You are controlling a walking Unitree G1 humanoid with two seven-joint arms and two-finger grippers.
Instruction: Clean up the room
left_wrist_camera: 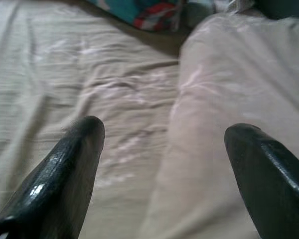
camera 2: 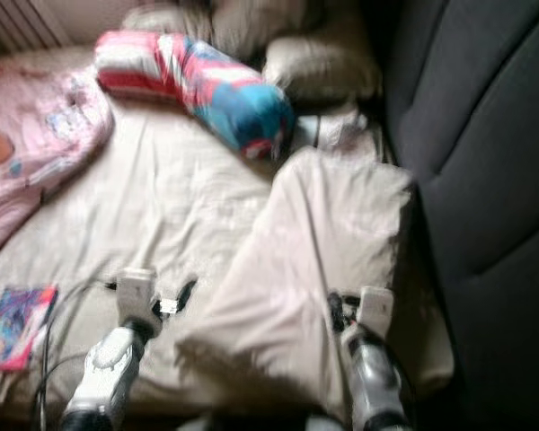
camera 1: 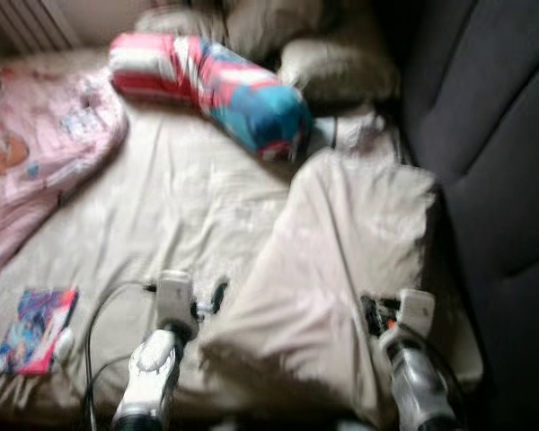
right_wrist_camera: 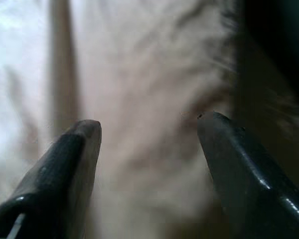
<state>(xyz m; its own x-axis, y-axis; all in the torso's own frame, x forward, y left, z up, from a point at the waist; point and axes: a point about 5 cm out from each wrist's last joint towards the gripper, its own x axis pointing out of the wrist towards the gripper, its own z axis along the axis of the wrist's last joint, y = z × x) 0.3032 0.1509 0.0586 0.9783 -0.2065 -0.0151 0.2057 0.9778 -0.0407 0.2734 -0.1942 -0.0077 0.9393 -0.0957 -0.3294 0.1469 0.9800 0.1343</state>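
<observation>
On the bed [camera 1: 162, 206] lies a rumpled beige blanket [camera 1: 341, 260].

No legible txt, labels, brands or nos. anywhere; head views blurred. Printed pink blanket [camera 1: 45, 135] has cartoon-like pics, no readable words. Small colourful booklet [camera 1: 38, 329] on the bed sheet [camera 1: 180, 206]: cover print too blurred to read. Striped red/blue bolster [camera 1: 211, 85]: pattern only.

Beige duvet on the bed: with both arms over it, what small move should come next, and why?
Probably lower both grippers onto the beige duvet and close. The left gripper hangs over its folded edge and the right gripper over its far side, both with jaws open and holding nothing, so neither has a grip yet.
</observation>
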